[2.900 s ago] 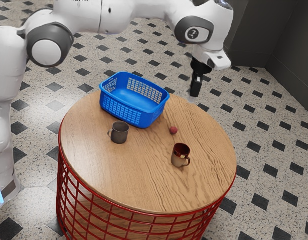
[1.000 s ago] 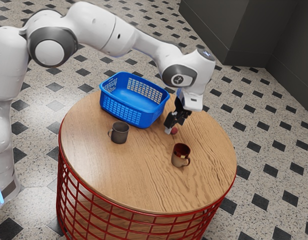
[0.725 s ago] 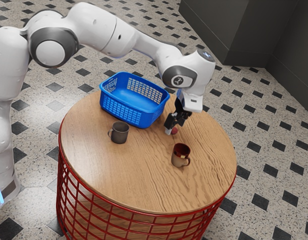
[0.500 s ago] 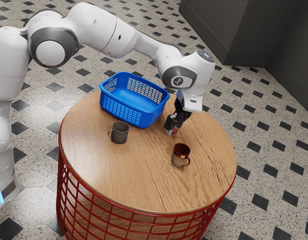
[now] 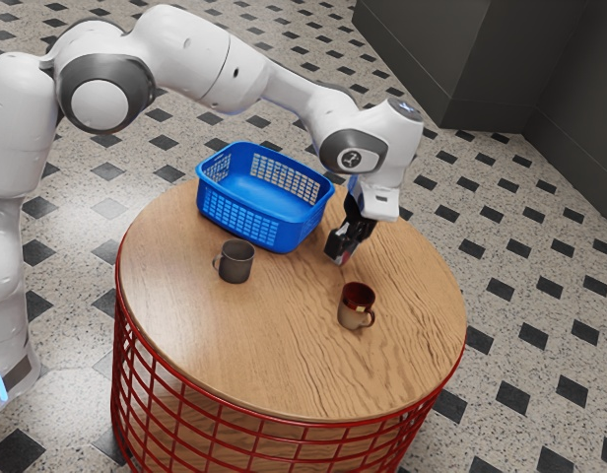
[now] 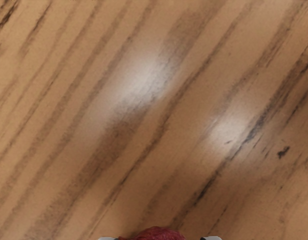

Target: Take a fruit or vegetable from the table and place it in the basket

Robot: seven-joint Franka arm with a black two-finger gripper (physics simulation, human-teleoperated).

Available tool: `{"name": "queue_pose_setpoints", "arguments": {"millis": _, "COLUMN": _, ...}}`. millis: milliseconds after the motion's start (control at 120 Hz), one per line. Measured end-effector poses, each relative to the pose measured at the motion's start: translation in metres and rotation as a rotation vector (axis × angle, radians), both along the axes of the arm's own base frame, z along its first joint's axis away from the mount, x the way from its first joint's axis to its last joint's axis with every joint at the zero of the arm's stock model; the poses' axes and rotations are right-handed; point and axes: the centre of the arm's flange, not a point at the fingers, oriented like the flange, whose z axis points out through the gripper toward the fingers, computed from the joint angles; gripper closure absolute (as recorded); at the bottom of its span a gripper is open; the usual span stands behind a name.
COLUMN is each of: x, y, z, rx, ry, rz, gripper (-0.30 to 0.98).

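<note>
The gripper [image 5: 341,252] is low over the table, beyond the red-and-tan mug, with its fingers on two sides of a small round red fruit [image 5: 344,257]. Only a sliver of the fruit's red shows between them. In the wrist view the dark red, bumpy top of the fruit [image 6: 154,234] lies at the lower edge, between the pale fingertips of the gripper [image 6: 159,238]. The fruit is at table level; whether it touches the wood cannot be seen. A blue basket [image 5: 252,220] with slotted walls stands nearby, toward the exterior view's left.
Wood grain covers the round table [image 5: 274,345]. A dark grey mug [image 5: 236,262] stands in front of the basket. The red-and-tan mug [image 5: 355,307] is close to the gripper, on the exterior view's near side.
My hand has come down from beyond the table's far edge to the fruit. Over the last second the fingers have drawn together around it; basket and mugs have stayed put.
</note>
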Motion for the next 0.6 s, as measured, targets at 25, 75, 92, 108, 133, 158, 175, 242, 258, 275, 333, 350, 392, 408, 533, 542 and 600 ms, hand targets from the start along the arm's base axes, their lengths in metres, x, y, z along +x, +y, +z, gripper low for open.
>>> {"name": "queue_pose_setpoints", "arguments": {"millis": 25, "x": 0.0, "y": 0.0, "z": 0.0, "rx": 0.0, "ry": 0.0, "rz": 0.0, "gripper": 0.52}}
{"name": "queue_pose_setpoints", "arguments": {"millis": 75, "x": 0.0, "y": -0.001, "z": 0.002, "rx": -0.001, "ry": -0.003, "rz": 0.0, "gripper": 0.52}}
{"name": "queue_pose_setpoints", "arguments": {"millis": 92, "x": 0.001, "y": -0.001, "z": 0.003, "rx": -0.002, "ry": -0.005, "rz": -0.001, "gripper": 0.52}}
{"name": "queue_pose_setpoints", "arguments": {"millis": 108, "x": 0.001, "y": -0.002, "z": 0.004, "rx": -0.002, "ry": -0.008, "rz": -0.001, "gripper": 0.52}}
{"name": "queue_pose_setpoints", "arguments": {"millis": 133, "x": 0.002, "y": -0.002, "z": 0.007, "rx": -0.002, "ry": -0.013, "rz": -0.001, "gripper": 0.52}}
{"name": "queue_pose_setpoints", "arguments": {"millis": 158, "x": 0.004, "y": -0.003, "z": 0.011, "rx": -0.002, "ry": -0.022, "rz": -0.003, "gripper": 0.53}}
{"name": "queue_pose_setpoints", "arguments": {"millis": 175, "x": 0.005, "y": -0.004, "z": 0.014, "rx": -0.003, "ry": -0.027, "rz": -0.004, "gripper": 0.53}}
{"name": "queue_pose_setpoints", "arguments": {"millis": 242, "x": 0.008, "y": -0.007, "z": 0.026, "rx": -0.006, "ry": -0.05, "rz": -0.006, "gripper": 0.54}}
{"name": "queue_pose_setpoints", "arguments": {"millis": 258, "x": 0.01, "y": -0.008, "z": 0.029, "rx": -0.008, "ry": -0.056, "rz": -0.006, "gripper": 0.54}}
{"name": "queue_pose_setpoints", "arguments": {"millis": 275, "x": 0.011, "y": -0.01, "z": 0.033, "rx": -0.011, "ry": -0.062, "rz": -0.007, "gripper": 0.54}}
{"name": "queue_pose_setpoints", "arguments": {"millis": 333, "x": 0.015, "y": -0.014, "z": 0.047, "rx": -0.018, "ry": -0.085, "rz": -0.011, "gripper": 0.55}}
{"name": "queue_pose_setpoints", "arguments": {"millis": 350, "x": 0.016, "y": -0.016, "z": 0.053, "rx": -0.02, "ry": -0.093, "rz": -0.012, "gripper": 0.55}}
{"name": "queue_pose_setpoints", "arguments": {"millis": 392, "x": 0.016, "y": -0.017, "z": 0.066, "rx": -0.022, "ry": -0.107, "rz": -0.012, "gripper": 0.55}}
{"name": "queue_pose_setpoints", "arguments": {"millis": 408, "x": 0.015, "y": -0.017, "z": 0.072, "rx": -0.021, "ry": -0.113, "rz": -0.011, "gripper": 0.55}}
{"name": "queue_pose_setpoints", "arguments": {"millis": 533, "x": -0.008, "y": -0.012, "z": 0.105, "rx": -0.008, "ry": -0.122, "rz": 0.005, "gripper": 0.54}}
{"name": "queue_pose_setpoints", "arguments": {"millis": 542, "x": -0.01, "y": -0.011, "z": 0.106, "rx": -0.006, "ry": -0.12, "rz": 0.007, "gripper": 0.54}}
{"name": "queue_pose_setpoints", "arguments": {"millis": 600, "x": -0.024, "y": 0.001, "z": 0.112, "rx": 0.004, "ry": -0.112, "rz": 0.032, "gripper": 0.54}}
